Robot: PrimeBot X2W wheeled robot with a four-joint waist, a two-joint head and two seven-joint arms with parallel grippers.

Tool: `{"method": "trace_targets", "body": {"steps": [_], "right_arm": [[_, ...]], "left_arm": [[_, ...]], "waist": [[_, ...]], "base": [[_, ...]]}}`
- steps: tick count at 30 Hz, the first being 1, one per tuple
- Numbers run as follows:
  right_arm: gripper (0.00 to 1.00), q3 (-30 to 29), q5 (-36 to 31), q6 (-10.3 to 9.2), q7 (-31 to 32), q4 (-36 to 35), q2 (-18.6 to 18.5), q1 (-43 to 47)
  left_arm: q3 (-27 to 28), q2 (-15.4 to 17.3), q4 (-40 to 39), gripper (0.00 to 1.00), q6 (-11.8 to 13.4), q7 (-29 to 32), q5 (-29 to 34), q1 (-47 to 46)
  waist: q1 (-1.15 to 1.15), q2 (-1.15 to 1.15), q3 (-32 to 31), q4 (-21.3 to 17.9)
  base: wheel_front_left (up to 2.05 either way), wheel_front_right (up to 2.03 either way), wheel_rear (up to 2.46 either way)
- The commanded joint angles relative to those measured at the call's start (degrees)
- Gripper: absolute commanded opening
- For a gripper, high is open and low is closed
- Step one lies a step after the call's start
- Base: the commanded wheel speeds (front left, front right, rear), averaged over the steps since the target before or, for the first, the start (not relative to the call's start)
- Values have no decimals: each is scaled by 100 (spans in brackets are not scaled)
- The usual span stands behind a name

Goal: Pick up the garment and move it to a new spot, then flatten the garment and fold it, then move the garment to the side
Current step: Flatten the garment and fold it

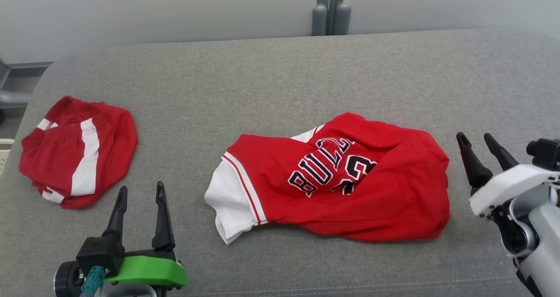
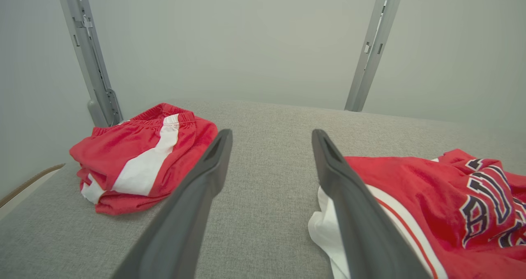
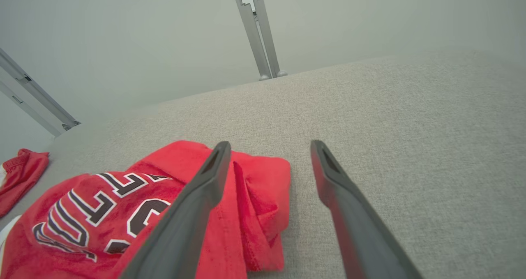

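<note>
The garment [image 1: 350,187] is a red jersey with white sleeve trim and dark lettering. It lies crumpled in the middle of the grey fabric surface [image 1: 280,78]. My left gripper [image 1: 142,186] stands open at the lower left, short of the jersey's white sleeve, with nothing between its fingers. In the left wrist view the jersey [image 2: 431,197] lies just right of the open left gripper [image 2: 271,135]. My right gripper [image 1: 474,136] is open just off the jersey's right edge, empty. The right wrist view has the jersey's bunched edge [image 3: 263,188] beside and under the left finger of the right gripper [image 3: 270,144].
Folded red shorts with a white stripe [image 1: 78,152] sit at the surface's left end, also in the left wrist view [image 2: 139,160]. Grey metal posts [image 1: 331,8] stand behind the back edge. Bare fabric stretches behind and to the right of the jersey.
</note>
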Motion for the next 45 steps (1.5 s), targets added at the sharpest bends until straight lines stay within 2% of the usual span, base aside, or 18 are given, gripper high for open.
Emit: {"method": "trace_targets", "body": {"steps": [1,7,15,26,27,28,29,30,45], "right_arm": [[100,-21,-15,0,44,54,43,-98],[100,-92,-6,0,547,971,299,-839],[100,71,14,0,1050,2198,389,-1440],[100,401,298,0,1454,2918,501,-1674],[88,433,305,0,1433,2946,520,-1699],[51,455,332,0,1417,2975,543,-1735],[22,494,345,0,1419,2982,568,-1764],[0,522,351,0,1359,2976,564,-1809],[0,982,95,-1,60,3016,390,-2699]], "left_arm": [[5,9,-23,100,30,-19,-16,-3],[-50,9,-33,100,36,-19,-50,-79],[-116,9,-33,100,78,-19,-87,-140],[-144,9,-49,100,91,-20,-109,-162],[-147,9,-45,100,88,-19,-110,-164],[-148,9,-43,100,86,-20,-109,-171],[-148,9,-40,100,87,-19,-105,-177],[-148,9,-37,100,89,-19,-103,-184],[-204,9,33,100,60,-19,-132,-230]], "waist": [[0,0,10,35],[0,0,116,250],[0,0,243,544],[0,0,330,638],[0,0,340,641],[0,0,350,641],[0,0,361,640],[0,0,371,640],[0,0,395,712]], "base": [[0,0,0],[0,0,0],[0,0,0],[0,0,0],[0,0,0],[0,0,0],[0,0,0],[0,0,0],[0,0,0]]}}
